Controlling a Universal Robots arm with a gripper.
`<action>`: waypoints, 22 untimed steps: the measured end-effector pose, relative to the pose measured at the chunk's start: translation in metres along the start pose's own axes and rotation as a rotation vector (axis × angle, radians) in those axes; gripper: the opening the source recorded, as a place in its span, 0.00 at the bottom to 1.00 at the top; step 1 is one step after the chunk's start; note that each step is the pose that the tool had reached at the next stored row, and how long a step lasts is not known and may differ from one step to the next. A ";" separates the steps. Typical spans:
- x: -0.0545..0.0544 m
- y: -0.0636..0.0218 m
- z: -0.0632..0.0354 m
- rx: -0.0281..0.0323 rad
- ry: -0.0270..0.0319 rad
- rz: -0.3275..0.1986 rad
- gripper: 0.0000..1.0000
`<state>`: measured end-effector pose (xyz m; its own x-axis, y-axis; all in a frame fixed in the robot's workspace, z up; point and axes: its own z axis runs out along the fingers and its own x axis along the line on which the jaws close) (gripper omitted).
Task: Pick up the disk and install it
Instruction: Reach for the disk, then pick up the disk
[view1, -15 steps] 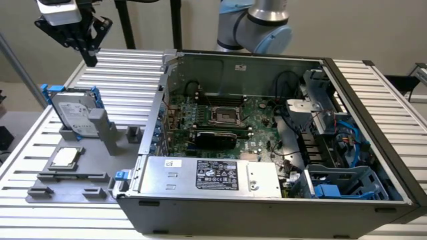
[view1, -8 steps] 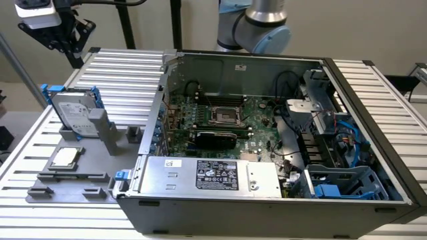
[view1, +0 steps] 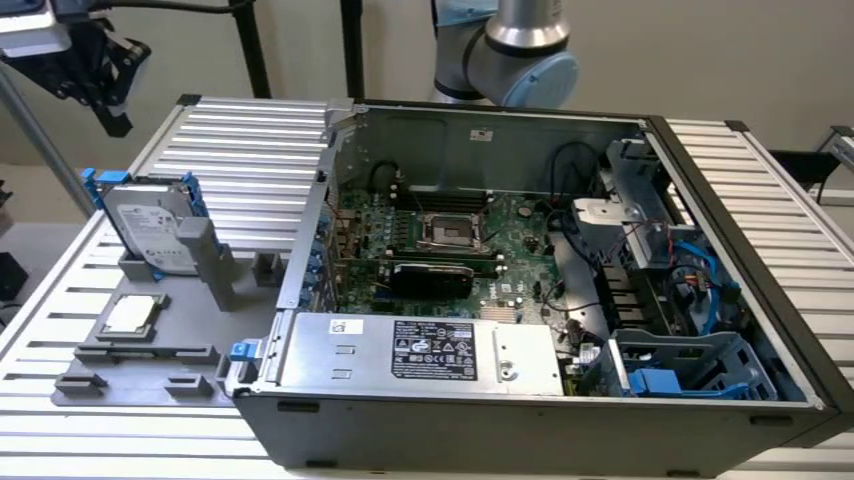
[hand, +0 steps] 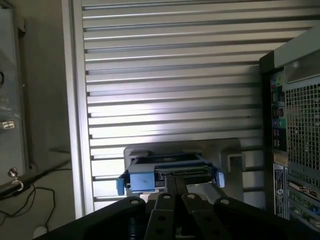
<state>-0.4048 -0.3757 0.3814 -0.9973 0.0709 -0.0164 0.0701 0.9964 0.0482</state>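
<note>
So from where I'm standing, the black two-finger gripper (view1: 115, 118) hangs in the air above and well apart from the disk (view1: 144, 222), the flat silver-grey metal hard drive with a white label clipped into a bright blue plastic frame. The disk sits upright on its edge in a slotted grey plastic stand (view1: 200, 250) on the ribbed aluminium table (view1: 254, 130), not picked up yet. In the wrist view the gripper (hand: 175, 181) has its fingers pinched together with nothing between them, lined up over the disk's top edge (hand: 150, 177). That's my main worry: if it comes down pinched like that, it'll just bonk the top edge instead of straddling it, and could tip the drive or shove it crooked in the slot. Second thing: I'd guess that blue frame is slick and a bit flexy, so a grab on the plastic alone might slip or twist. Pulling at an angle could also bind it in the stand and drag the whole stand along, with the small square silver CPU chip (view1: 130, 313) sitting just beside it. And over in the open grey metal computer case (view1: 534, 430), the blue plastic drive cage (view1: 687, 365) has loose blue cables (view1: 701, 265) near it, so snagging looks possible.
</note>
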 end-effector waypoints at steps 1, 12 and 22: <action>0.004 -0.0003 0.0000 0.0001 0.0005 0.000 0.11; 0.024 -0.0017 -0.0003 0.0243 0.0022 -0.002 0.11; 0.024 -0.0016 -0.0003 0.0258 0.0022 -0.002 0.11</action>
<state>-0.4285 -0.3756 0.3813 -0.9976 0.0685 -0.0143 0.0681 0.9974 0.0224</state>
